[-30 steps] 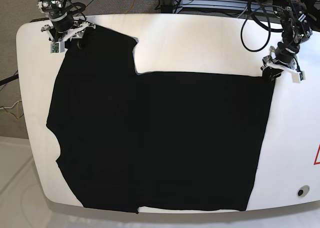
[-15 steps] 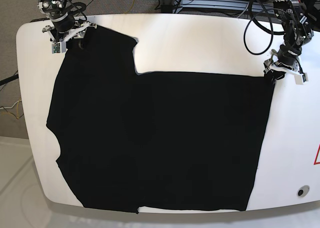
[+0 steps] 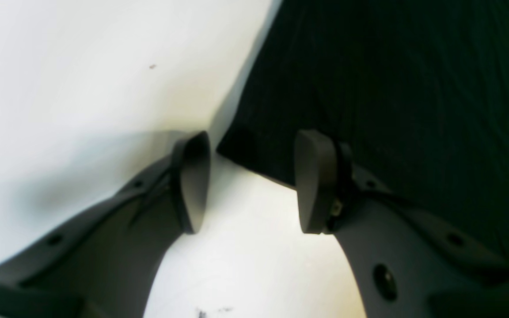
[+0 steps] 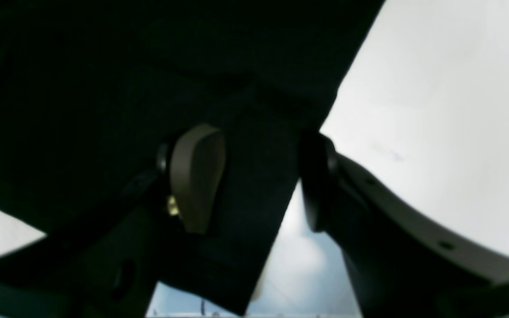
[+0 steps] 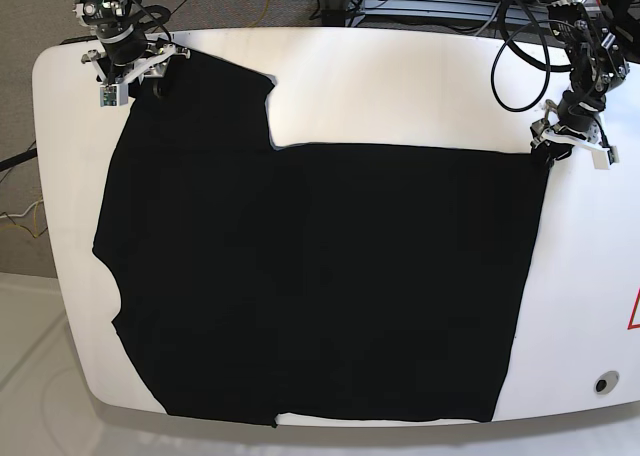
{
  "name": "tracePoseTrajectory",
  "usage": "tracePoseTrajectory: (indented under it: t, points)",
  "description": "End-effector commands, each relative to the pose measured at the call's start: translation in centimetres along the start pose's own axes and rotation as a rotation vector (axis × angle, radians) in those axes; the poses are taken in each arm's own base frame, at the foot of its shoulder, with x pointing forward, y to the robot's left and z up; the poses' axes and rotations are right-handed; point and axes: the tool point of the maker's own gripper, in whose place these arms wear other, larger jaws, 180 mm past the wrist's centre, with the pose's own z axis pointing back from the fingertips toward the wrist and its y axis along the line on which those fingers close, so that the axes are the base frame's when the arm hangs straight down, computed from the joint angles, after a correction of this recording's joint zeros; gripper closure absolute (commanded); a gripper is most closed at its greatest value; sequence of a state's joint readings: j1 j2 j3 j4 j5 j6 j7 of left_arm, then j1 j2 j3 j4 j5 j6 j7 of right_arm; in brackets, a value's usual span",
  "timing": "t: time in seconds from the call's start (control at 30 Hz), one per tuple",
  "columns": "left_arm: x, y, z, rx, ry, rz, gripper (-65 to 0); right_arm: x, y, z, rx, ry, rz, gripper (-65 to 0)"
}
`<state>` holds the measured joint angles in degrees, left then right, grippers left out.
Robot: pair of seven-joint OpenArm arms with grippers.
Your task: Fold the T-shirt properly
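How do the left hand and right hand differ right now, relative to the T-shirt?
The left hand stands open at a corner of the T-shirt: only the cloth's tip lies between its fingers, the rest of the gap is bare table. The right hand has a strip of cloth filling its gap. In the base view the left hand is at the far right corner, the right hand at the far left. Both are low at the far edge.

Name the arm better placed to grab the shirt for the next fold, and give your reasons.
Right, probably. The right gripper stands open with a corner flap of the T-shirt between its fingers, so it need only close. The left gripper is open too, but only the cloth's corner tip reaches its gap over the table.
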<state>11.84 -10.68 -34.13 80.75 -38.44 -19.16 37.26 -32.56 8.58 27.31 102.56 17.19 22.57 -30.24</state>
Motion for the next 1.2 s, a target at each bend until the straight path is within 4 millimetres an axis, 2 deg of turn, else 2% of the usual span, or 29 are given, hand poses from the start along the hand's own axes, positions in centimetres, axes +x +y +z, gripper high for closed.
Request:
tracePoseTrajectory:
  t: [0.0, 0.17, 0.43, 0.63, 0.7, 0.77, 0.83, 0.87, 0.9, 1.17]
  points:
    - [1.5, -0.5, 0.4, -0.014, -0.048, -0.022, -28.5, 1.0, -0.3, 0.4, -0.002, -0.035, 0.012, -30.8]
    - [1.6, -1.0, 0.3, -0.022, -0.055, -0.028, -28.0, 1.1, -0.2, 0.4, -0.001, -0.036, 0.013, -30.8]
    - [1.4, -0.7, 0.1, -0.016, -0.045, -0.030, -28.6, 1.2, -0.1, 0.3, 0.002, -0.038, 0.014, -30.8]
    - [0.2, -1.1, -0.8, -0.025, 0.001, -0.026, -28.4, 1.3, -0.2, 0.3, 0.000, -0.042, 0.015, -30.6]
    - [-0.2, -1.2, -1.0, -0.029, 0.014, -0.023, -26.4, 1.3, -0.2, 0.2, 0.002, -0.042, 0.015, -30.5]
    - [-0.5, -1.3, -1.2, -0.033, 0.027, -0.020, -21.1, 1.4, -0.1, 0.2, 0.002, -0.043, 0.016, -30.4]
    - [-1.0, -1.3, -1.5, -0.037, 0.045, -0.017, -13.5, 1.4, -0.2, 0.2, 0.001, -0.043, 0.017, -30.4]
    - [-1.4, -1.3, -1.4, -0.036, 0.060, -0.014, -4.1, 1.2, -0.2, 0.2, -0.002, -0.038, 0.016, -30.4]
    - [-1.8, -1.2, -1.3, -0.035, 0.076, -0.011, 0.0, 1.0, -0.3, 0.2, -0.004, -0.032, 0.015, -30.5]
    - [-1.5, -1.4, -1.3, -0.039, 0.065, -0.016, 0.0, 1.0, -0.4, 0.3, -0.008, -0.032, 0.016, -30.3]
